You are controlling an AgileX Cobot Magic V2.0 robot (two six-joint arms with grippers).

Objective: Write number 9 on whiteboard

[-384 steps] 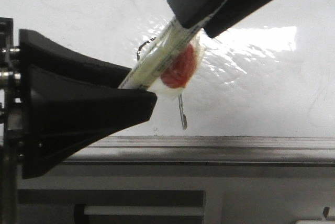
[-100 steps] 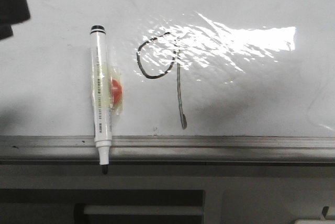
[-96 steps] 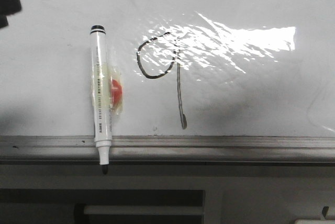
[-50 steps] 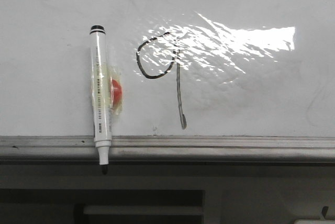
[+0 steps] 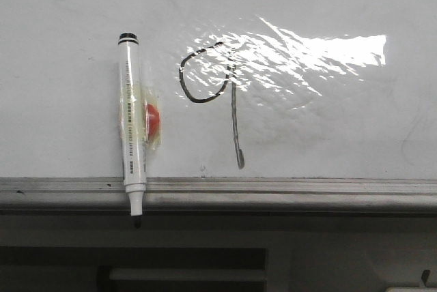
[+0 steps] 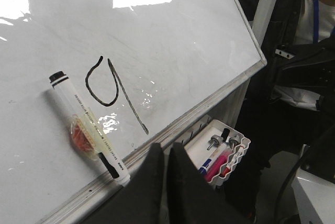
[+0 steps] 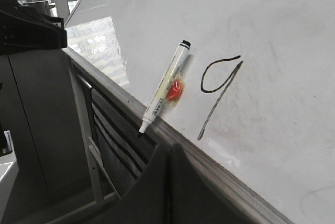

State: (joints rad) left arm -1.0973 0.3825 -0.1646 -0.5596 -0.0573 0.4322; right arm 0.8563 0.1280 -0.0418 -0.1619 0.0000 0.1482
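Note:
The number 9 (image 5: 234,121) stands in black on the whiteboard (image 5: 328,5), a rounded loop with a long thin tail; it also shows in both wrist views (image 6: 128,101) (image 7: 220,96). A white marker pen (image 5: 131,128) with a red blob taped to it lies on the board left of the 9, its black tip hanging over the grey frame edge (image 5: 273,190). No gripper touches it. My left gripper (image 6: 165,152) is shut on nothing, off the board's lower edge. My right gripper (image 7: 168,150) is also shut on nothing, below the frame. Neither gripper shows in the front view.
A white tray (image 6: 238,143) with several pens hangs below the board's frame, near the left gripper. A person in dark clothes (image 6: 303,51) stands beyond the board's corner. Dark slotted panels (image 7: 112,130) run under the frame.
3.8 s ago both grippers held the marker in front of the 9. Since then the marker has been let go left of the 9, and the left gripper has slid out of the front view.

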